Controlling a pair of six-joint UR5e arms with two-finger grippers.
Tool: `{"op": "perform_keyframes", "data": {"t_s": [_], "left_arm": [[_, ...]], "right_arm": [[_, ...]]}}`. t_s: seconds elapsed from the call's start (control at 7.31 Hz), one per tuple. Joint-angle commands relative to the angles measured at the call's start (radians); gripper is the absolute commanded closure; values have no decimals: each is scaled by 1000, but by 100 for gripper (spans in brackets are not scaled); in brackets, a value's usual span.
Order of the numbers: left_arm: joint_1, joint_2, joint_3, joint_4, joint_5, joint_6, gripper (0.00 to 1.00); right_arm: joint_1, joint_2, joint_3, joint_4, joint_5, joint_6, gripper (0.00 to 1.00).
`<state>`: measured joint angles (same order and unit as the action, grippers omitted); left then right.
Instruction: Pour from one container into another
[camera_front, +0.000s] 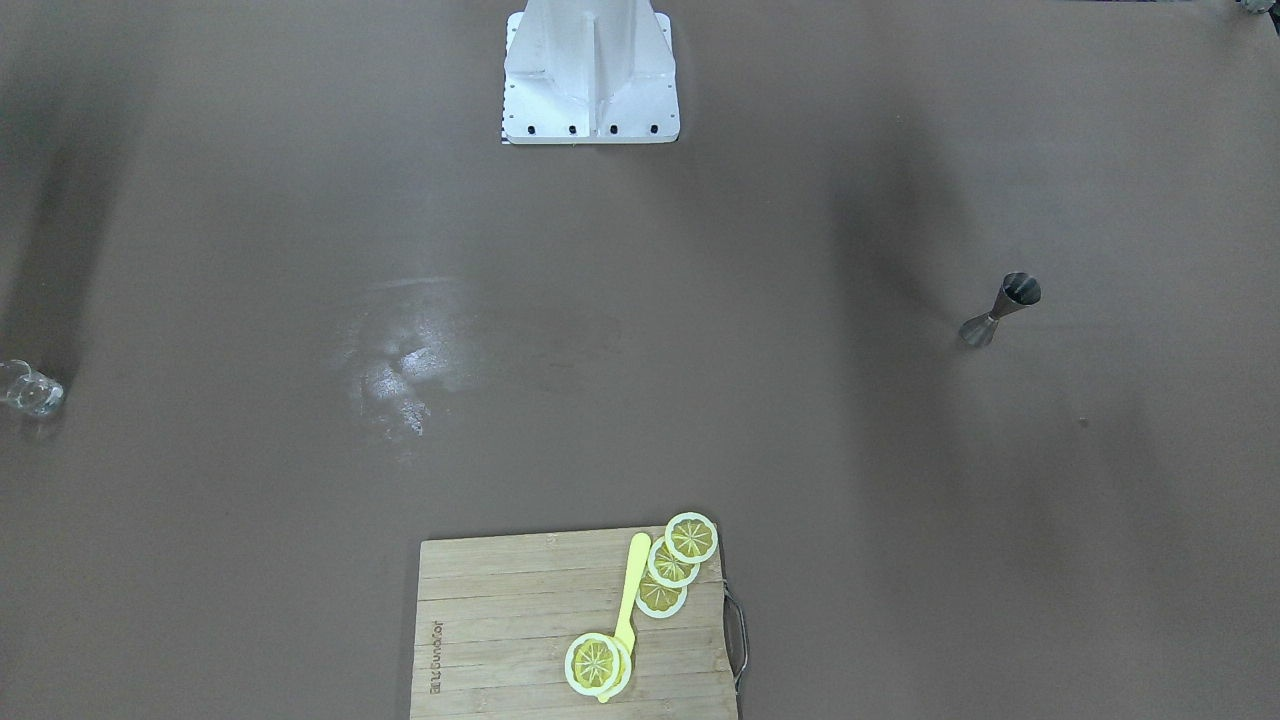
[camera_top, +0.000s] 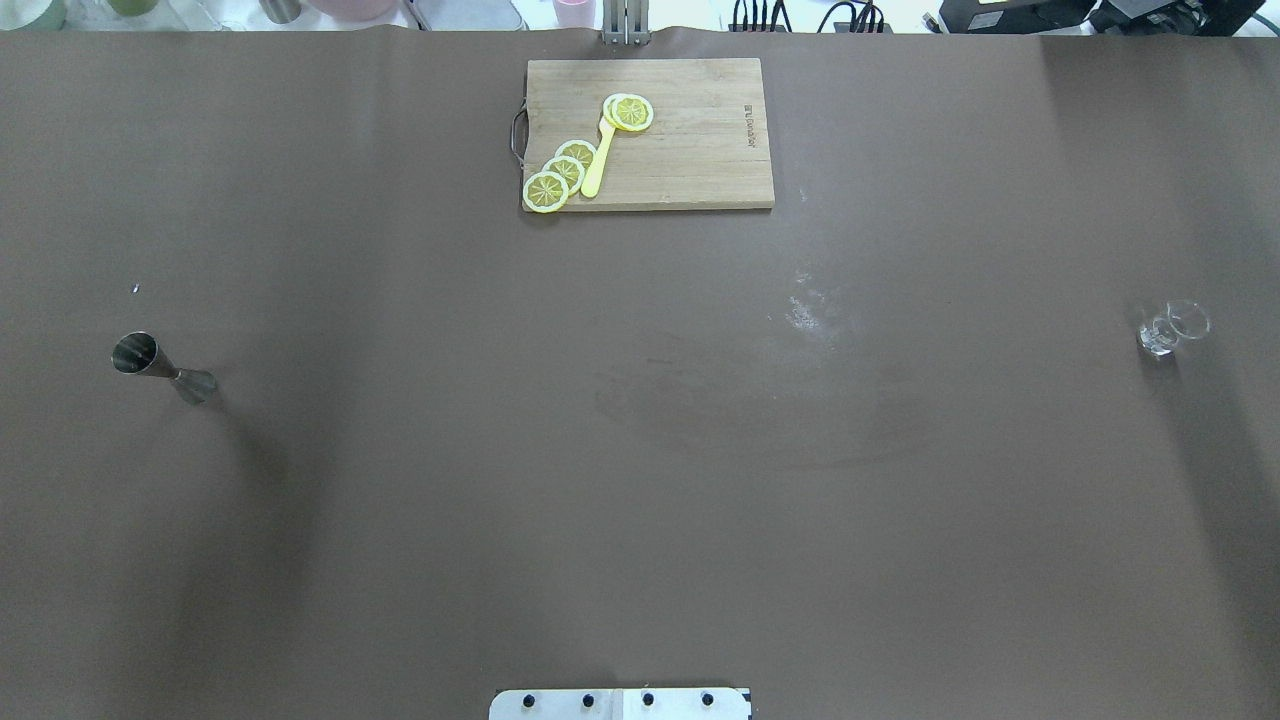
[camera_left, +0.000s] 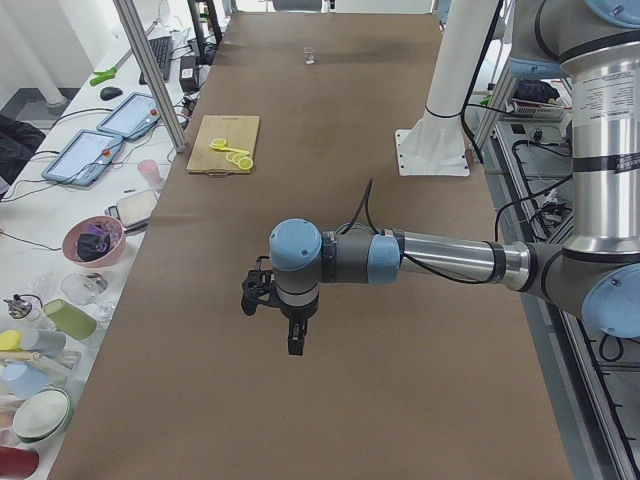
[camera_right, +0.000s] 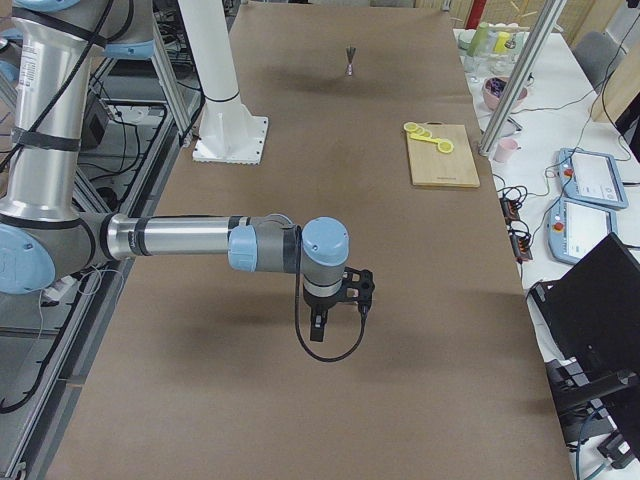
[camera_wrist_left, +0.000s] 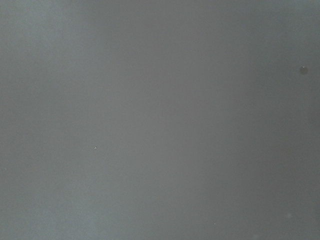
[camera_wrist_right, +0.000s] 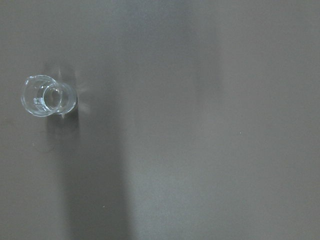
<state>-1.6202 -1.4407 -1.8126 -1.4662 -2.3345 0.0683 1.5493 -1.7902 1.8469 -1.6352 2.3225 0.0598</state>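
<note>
The grey steel jigger (camera_top: 160, 368) stands upright on the brown table at my left side, also seen as the jigger (camera_front: 1000, 310) and far off as the jigger (camera_right: 350, 60). The small clear glass (camera_top: 1170, 328) stands at my right side; the right wrist view shows the glass (camera_wrist_right: 47, 95) from above at its left edge. The left gripper (camera_left: 272, 325) hangs above the table, pointing down; I cannot tell whether it is open or shut. The right gripper (camera_right: 335, 315) also hangs above the table, state unclear. The left wrist view shows only bare table.
A wooden cutting board (camera_top: 700, 150) with lemon slices (camera_top: 560, 175) and a yellow utensil (camera_top: 597, 165) lies at the table's far middle edge. The white robot pedestal (camera_front: 590, 80) stands at the near edge. Cups, bowls and tablets crowd a side bench (camera_left: 80, 250).
</note>
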Motion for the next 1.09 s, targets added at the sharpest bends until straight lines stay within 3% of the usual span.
{"op": "perform_keyframes", "data": {"t_s": [0.0, 0.41, 0.96], "left_arm": [[-1, -3, 6, 0, -34, 1, 3], [2, -10, 1, -8, -34, -5, 3], [2, -12, 30, -279, -29, -171, 3]], "right_arm": [[-2, 0, -1, 0, 2, 0, 0], [-2, 2, 0, 0, 3, 0, 0], [-2, 9, 2, 0, 6, 0, 0]]}}
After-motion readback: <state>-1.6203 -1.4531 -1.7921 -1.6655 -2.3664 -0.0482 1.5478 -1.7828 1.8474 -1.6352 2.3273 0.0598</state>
